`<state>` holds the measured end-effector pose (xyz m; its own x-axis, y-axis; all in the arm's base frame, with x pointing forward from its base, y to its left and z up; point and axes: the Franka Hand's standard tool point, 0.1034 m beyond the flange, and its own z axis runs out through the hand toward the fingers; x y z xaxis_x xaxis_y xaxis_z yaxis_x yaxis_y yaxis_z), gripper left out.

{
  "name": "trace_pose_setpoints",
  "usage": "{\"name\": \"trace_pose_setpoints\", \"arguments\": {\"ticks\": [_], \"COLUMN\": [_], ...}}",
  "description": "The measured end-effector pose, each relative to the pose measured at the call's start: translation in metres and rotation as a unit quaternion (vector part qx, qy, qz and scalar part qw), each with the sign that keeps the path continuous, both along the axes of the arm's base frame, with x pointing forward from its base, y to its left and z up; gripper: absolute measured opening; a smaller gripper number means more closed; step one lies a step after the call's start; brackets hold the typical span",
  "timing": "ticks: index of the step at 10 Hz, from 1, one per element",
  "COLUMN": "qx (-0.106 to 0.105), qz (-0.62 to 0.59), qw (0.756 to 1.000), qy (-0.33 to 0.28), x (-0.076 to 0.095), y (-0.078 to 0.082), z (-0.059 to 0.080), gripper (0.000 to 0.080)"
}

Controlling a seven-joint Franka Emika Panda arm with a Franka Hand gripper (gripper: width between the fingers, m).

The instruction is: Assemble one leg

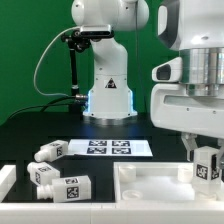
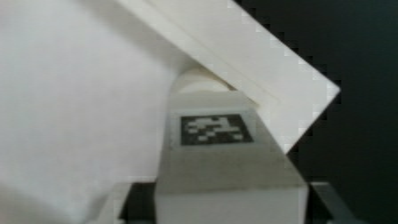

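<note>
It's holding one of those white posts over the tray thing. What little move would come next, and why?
Probably a turn of the gripper, to screw the leg in. The gripper has its jaws shut on the leg, held upright over a corner of the white panel. The wrist view shows the leg's end at that corner, but I cannot tell whether it is seated.

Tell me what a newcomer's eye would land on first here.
The gripper fills the exterior view's right, holding a tagged white leg upright at the wide white panel. Three loose legs lie at the exterior view's left, beside the marker board.
</note>
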<state>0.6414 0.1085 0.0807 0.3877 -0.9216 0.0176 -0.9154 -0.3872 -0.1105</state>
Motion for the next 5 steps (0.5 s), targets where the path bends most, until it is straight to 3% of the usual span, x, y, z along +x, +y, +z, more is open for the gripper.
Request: {"name": "trace_pose_setpoints", "arguments": {"ticks": [3,5], "qx": [0.031,0.029], "qz": [-0.165,-0.148], "qw": [0.986,0.989], "qy": [0.004,0.004], "x": [-0.0018,-0.0020], "y": [0.0012,0.0011], "z": [-0.0009,-0.0011], "gripper": [0.0287,0.0287]}}
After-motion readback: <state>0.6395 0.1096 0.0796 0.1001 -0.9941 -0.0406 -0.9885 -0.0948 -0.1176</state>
